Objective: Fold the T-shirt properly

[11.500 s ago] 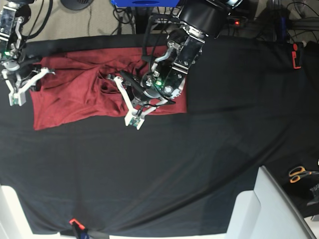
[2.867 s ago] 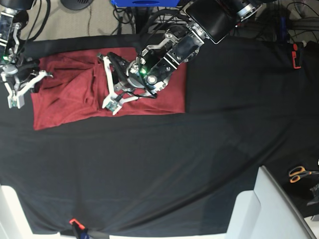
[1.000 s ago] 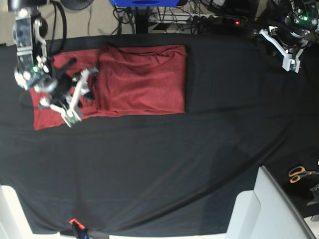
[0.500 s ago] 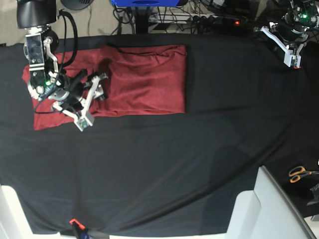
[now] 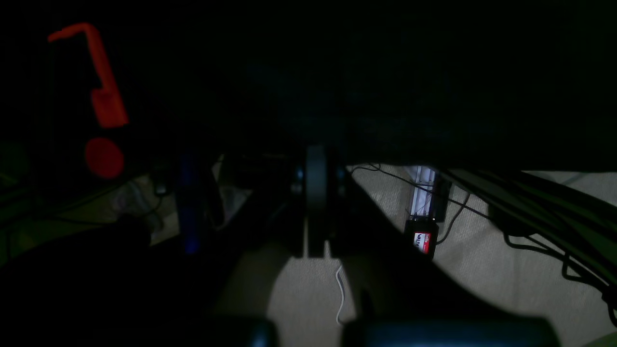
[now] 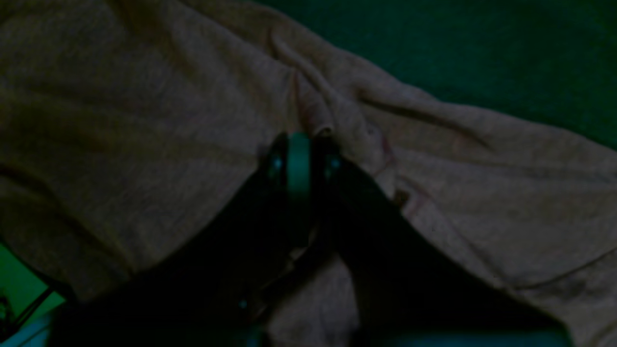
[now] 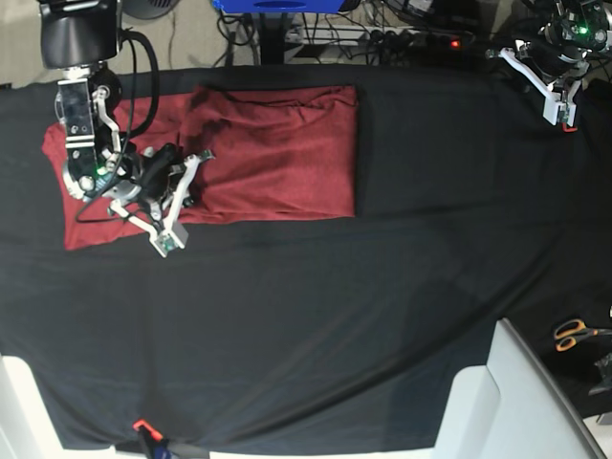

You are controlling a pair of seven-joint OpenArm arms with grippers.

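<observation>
The shirt (image 7: 273, 153), thin, soft and light, is spread on the black cloth (image 7: 382, 316). A ridge is pinched by the closed right gripper (image 6: 299, 144); hems are best gripped. The left gripper (image 7: 555, 96) is parked closed, empty.

A desk (image 7: 306, 316) draped in black cloth fills most of the base view. The maroon T-shirt (image 7: 277, 143) lies flat at upper left, orange-handled scissors (image 7: 571, 334) at the right edge, and perhaps a clamp (image 7: 143, 427) at the bottom edge.
</observation>
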